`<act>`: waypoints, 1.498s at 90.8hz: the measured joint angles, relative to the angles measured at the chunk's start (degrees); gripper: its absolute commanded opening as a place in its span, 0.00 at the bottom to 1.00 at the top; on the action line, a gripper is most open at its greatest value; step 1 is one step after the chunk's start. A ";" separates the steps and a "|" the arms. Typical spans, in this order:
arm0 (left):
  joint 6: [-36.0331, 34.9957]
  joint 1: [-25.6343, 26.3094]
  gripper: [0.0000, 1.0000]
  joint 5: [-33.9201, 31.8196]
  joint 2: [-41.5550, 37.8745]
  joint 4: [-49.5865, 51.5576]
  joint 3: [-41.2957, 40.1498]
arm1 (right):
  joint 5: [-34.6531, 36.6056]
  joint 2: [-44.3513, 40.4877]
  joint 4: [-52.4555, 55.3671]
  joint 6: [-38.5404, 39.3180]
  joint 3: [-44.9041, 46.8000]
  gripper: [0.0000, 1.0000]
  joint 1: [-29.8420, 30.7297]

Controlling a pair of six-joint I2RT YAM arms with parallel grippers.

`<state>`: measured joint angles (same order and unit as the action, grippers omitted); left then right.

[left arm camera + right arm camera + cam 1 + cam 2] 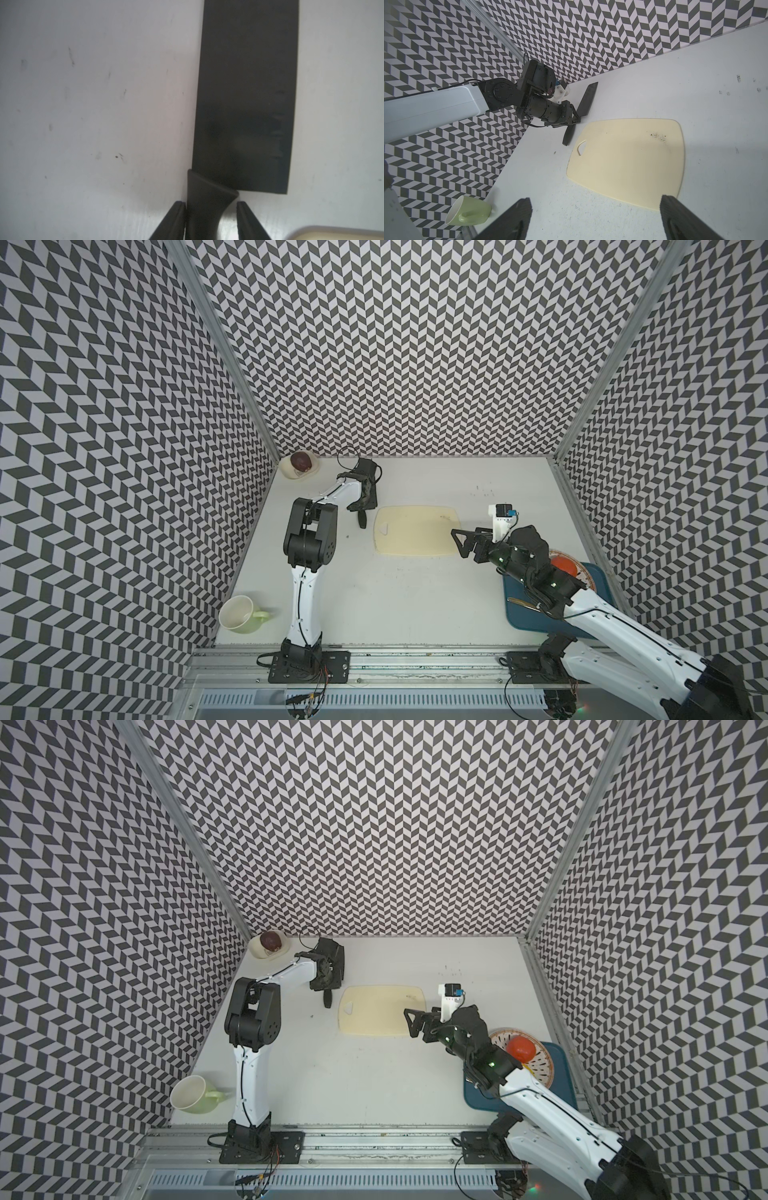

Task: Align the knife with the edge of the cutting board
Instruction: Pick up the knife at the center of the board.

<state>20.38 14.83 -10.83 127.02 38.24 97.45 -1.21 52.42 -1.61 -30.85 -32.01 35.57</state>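
Right wrist view shows the table (654,83), the board (629,162) flat on it, the knife (587,97) just beside its holed short end, the left gripper (575,121) astride the handle, jaws unclenched, the right gripper (595,200) spread wide at the opposite end.

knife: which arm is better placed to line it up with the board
Left. The left claw straddles the knife handle beside the board; the right claw hangs open at the board's far end.
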 measured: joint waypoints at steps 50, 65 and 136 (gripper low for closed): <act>-1.49 -0.35 0.42 0.04 -1.18 2.34 -0.02 | 0.37 0.00 0.07 0.00 0.00 1.00 0.00; -1.97 -0.74 0.37 0.00 1.40 3.23 2.97 | 0.39 0.00 0.09 0.00 0.02 1.00 0.02; -4.07 -1.16 0.14 0.59 1.79 4.90 3.93 | 0.96 0.00 0.09 0.00 0.02 1.00 0.04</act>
<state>16.32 13.67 -10.24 128.81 43.13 101.38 -0.25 52.42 -1.52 -30.85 -31.99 35.62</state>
